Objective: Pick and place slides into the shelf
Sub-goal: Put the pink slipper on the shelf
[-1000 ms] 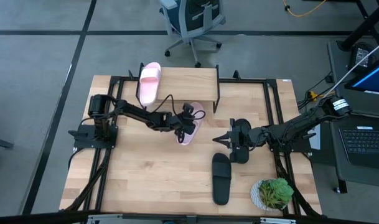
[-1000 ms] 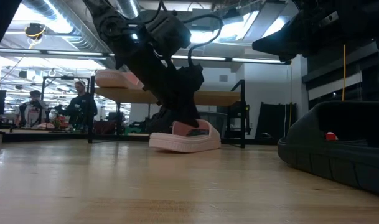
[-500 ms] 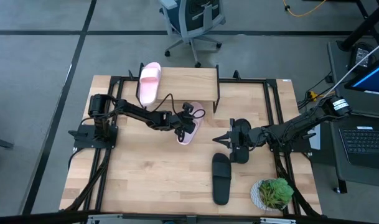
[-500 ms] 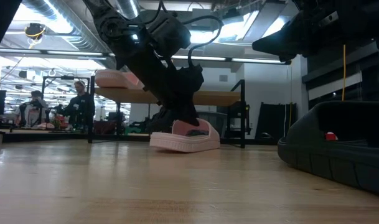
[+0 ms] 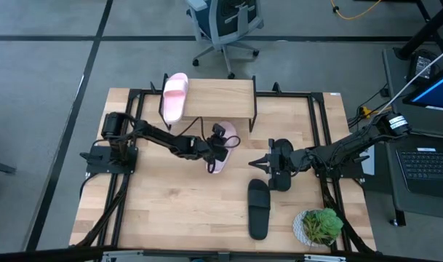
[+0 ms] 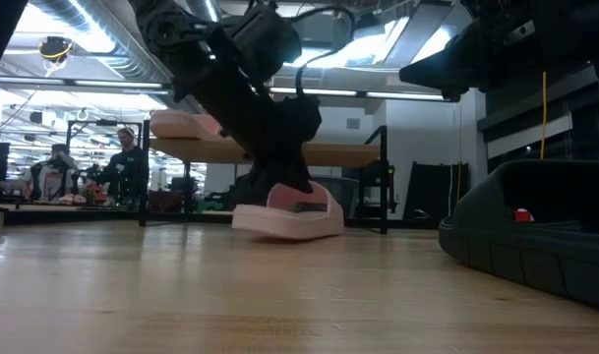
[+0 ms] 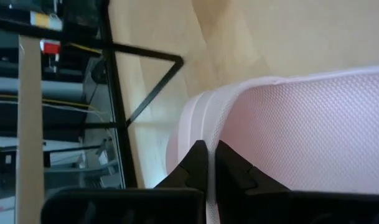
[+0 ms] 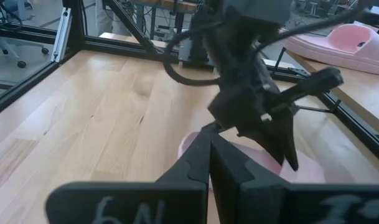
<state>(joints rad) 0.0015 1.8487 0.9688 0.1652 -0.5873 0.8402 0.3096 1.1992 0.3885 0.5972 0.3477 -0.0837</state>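
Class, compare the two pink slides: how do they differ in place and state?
The pink slide on the shelf rests on the plank, untouched; the pink slide on the table lies below, in front of the shelf, gripped by the left gripper. Both are pale pink with a wide strap.

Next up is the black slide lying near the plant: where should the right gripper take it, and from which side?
Probably from above, across the wide strap of the black slide: it lies flat, sole down, lengthwise toward the shelf, so the raised strap offers edges to pinch. The right gripper waits just beyond its end toward the shelf.
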